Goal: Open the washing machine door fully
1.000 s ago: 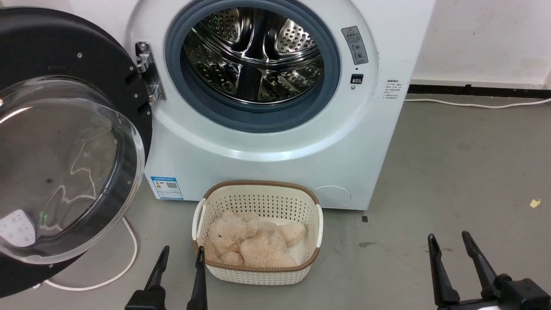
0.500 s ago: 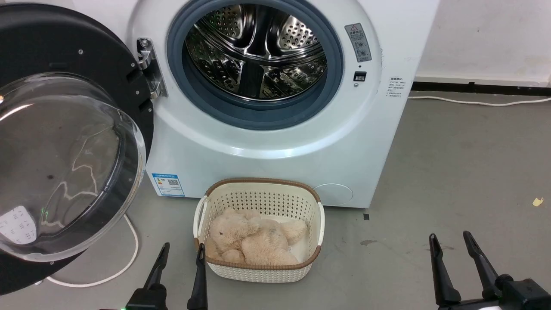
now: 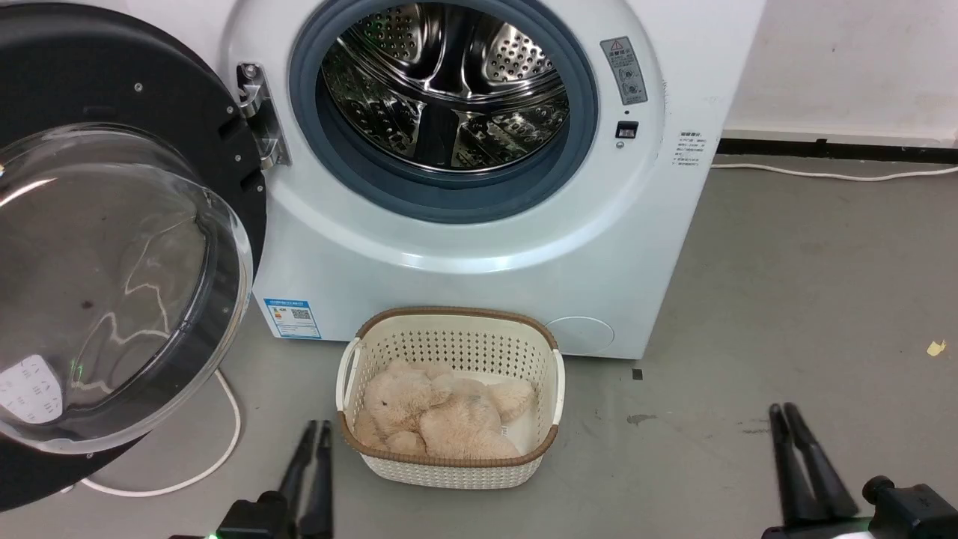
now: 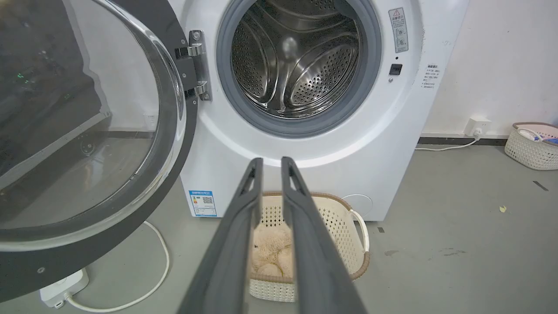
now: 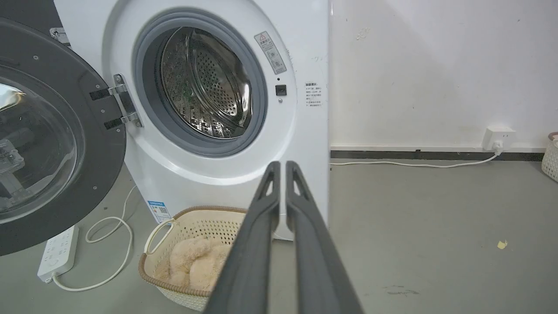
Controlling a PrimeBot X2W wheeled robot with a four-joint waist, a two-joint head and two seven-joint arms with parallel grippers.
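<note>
In the head view, we note the washing machine (image 3: 479,284) with its steel drum (image 3: 449,90) exposed. The washing machine door (image 3: 112,284) stands swung wide on the hinge (image 3: 258,112) at the machine's left edge, clear of the opening, with its glass bowl facing outward. A cream basket (image 3: 449,473) sits on the floor directly before the machine, with a beige plush toy (image 3: 441,419) inside. The left gripper (image 3: 316,430) is in front of the machine, just beside the basket on the door side. Its fingers are drawn almost together and hold nothing. The right gripper (image 3: 782,412) is well apart from the machine, beyond its right corner, likewise nearly closed and empty. In the left wrist view, we see only a thin slit between that gripper's fingers, whose tips overlap the machine's lower front. A white power strip (image 4: 61,290) lies beside the machine, below the door. In the right wrist view, that gripper's fingers nearly touch, with nothing between them. A wall socket (image 5: 497,137) sits on the wall to the machine's right.
</note>
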